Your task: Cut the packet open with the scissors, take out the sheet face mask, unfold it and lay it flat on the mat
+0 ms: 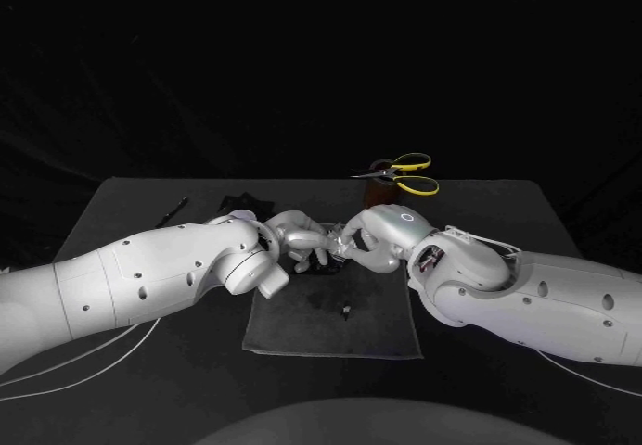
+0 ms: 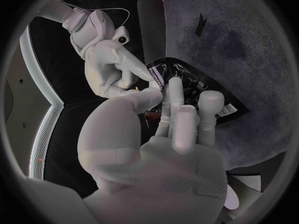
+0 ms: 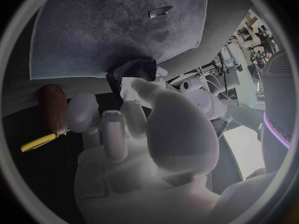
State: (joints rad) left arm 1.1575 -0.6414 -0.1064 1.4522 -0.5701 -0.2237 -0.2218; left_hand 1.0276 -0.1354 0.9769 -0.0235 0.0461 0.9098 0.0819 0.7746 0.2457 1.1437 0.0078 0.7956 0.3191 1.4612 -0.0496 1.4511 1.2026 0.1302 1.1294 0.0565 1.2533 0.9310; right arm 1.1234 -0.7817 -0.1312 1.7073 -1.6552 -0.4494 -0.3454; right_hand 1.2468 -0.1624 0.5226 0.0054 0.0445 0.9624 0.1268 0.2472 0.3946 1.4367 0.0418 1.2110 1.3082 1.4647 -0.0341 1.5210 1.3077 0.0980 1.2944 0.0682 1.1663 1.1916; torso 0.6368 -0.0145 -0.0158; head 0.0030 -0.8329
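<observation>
Over the far edge of the mat [image 1: 335,329], left hand [image 1: 300,243] and right hand [image 1: 364,245] meet, both pinching the black packet [image 2: 187,82]. Scissors [image 1: 405,173] sit behind on a brown block [image 1: 378,197]. Small scrap [image 1: 348,311] on mat.

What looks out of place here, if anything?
A small scrap lies loose on the grey mat, apart from the packet that the left robot hand and right robot hand hold. Possibly a cut-off strip; nothing else stands out.

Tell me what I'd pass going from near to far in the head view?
The mat → small scrap on it → left robot hand and right robot hand, level → yellow scissors.
</observation>
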